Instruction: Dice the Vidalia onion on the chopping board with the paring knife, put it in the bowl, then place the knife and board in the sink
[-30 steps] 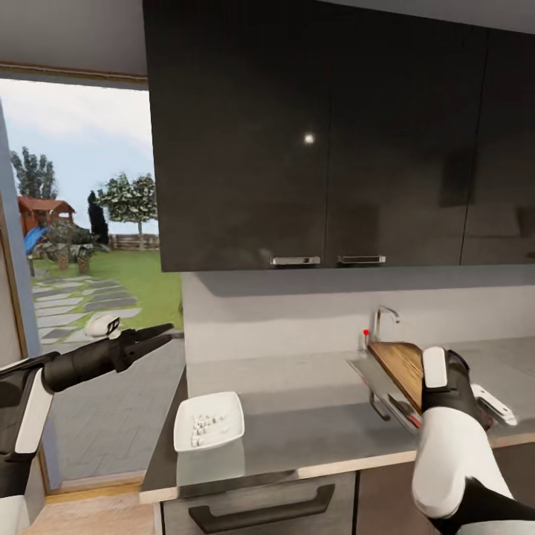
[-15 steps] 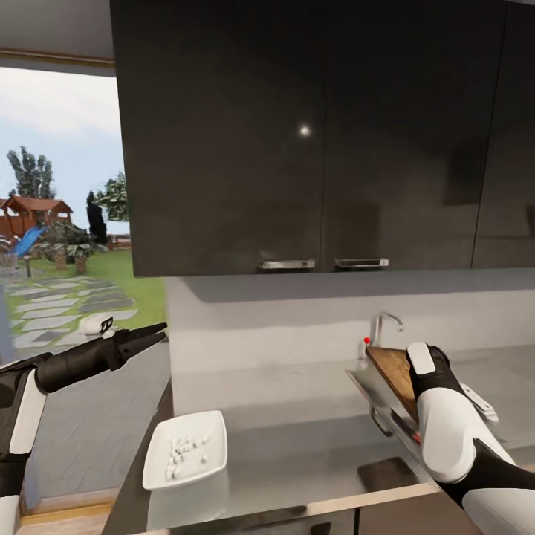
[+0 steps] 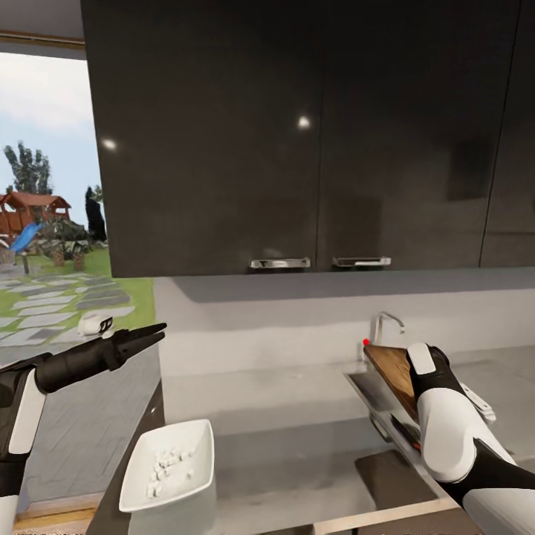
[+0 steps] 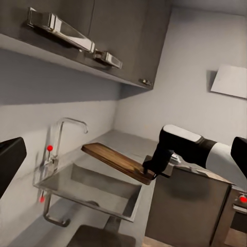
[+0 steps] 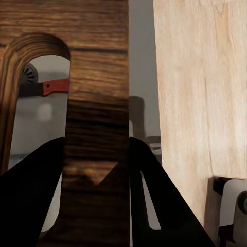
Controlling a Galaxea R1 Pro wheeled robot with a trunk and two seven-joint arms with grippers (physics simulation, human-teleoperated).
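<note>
Head view: from high up, facing the wall cabinets [image 3: 297,134] and down over the countertop [image 3: 297,446]. Left wrist view: from farther off, across toward the sink [image 4: 87,193] and chopping board [image 4: 116,162], both shared with the head view. Right wrist view: pressed close against the board.

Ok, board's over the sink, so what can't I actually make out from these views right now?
- Sink floor: head view, hidden by the chopping board and right arm.
- Paring knife: only a red handle and part of a dark blade show through the board's slot in the right wrist view; too little to confirm.
- Bowl contents: small white bits, too blurred to count.
</note>
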